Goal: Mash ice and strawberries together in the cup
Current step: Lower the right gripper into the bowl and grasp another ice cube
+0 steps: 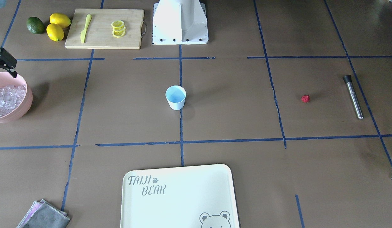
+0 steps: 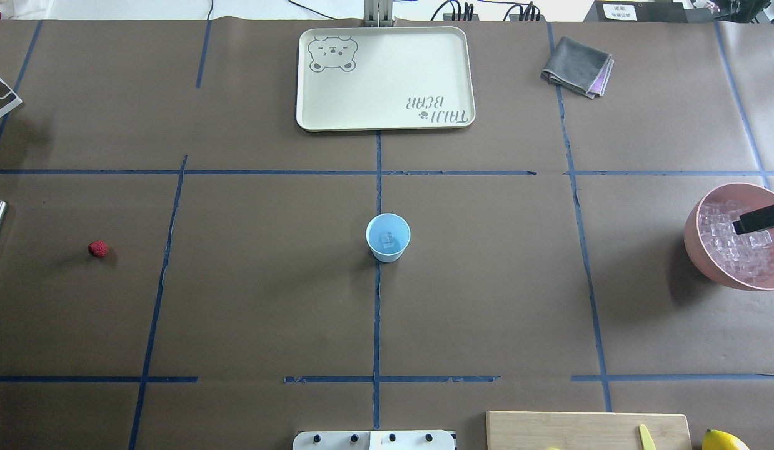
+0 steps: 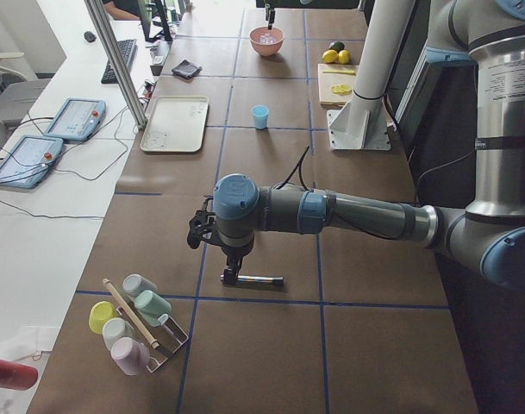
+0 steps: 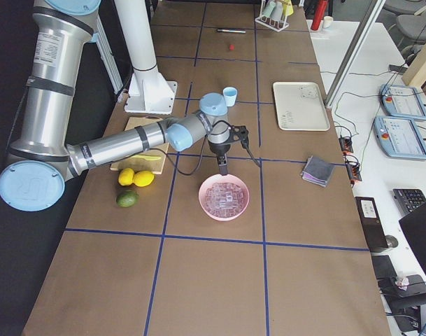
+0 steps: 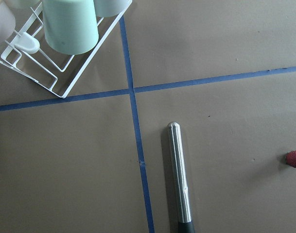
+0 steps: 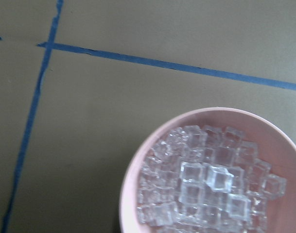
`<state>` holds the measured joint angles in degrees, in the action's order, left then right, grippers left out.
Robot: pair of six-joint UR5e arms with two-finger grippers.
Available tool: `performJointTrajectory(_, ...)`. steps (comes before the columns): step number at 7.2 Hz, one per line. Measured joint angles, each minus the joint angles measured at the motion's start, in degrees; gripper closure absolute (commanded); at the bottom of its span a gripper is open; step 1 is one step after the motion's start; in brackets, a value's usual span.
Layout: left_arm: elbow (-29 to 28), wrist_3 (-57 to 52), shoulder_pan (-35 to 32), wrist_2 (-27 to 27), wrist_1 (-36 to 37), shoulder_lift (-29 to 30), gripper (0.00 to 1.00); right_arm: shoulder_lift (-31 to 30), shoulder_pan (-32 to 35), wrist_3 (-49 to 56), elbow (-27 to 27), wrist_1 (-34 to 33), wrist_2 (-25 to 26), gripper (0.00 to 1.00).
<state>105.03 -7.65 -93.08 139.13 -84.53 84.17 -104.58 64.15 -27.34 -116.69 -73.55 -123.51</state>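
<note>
Seen from overhead, the cup (image 2: pixel 387 255) stands mid-table holding one ice cube (image 2: pixel 388 237). The strawberry (image 2: pixel 98 249) lies well apart at 9 o'clock. At 3 o'clock the right gripper (image 2: pixel 742 226) hangs over a bowl (image 2: pixel 696 240) of ice (image 2: pixel 737 253). The left gripper (image 3: pixel 232 276) hangs over a metal rod (image 5: pixel 179 174). I cannot tell whether either is spread.

Ice cubes (image 6: pixel 206 194) in pink bowl (image 6: pixel 138 170).

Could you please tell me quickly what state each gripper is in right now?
Left gripper: cannot be told; above the black-tipped steel rod.
Right gripper: cannot be told; partly in view over the round pink bowl of clear ice cubes.
</note>
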Motion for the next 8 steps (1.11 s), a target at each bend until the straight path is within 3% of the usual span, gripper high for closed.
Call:
performJointTrajectory(2, 0.27, 0.0, 0.0, 0.0, 0.06, -0.11, 0.0, -0.28, 1.84, 4.49, 5.42, 0.99, -0.28, 0.03)
performJointTrajectory(5, 0.42, 0.0, 0.0, 0.0, 0.07, -0.15, 0.0, 2.3, 1.88, 4.7, 10.53, 0.97, -0.36, 0.14)
performJointTrajectory(8, 0.44, 0.0, 0.0, 0.0, 0.07, -0.21, 0.0, 3.27, 0.85, 4.6, 12.75, 0.44, -0.58, 0.26)
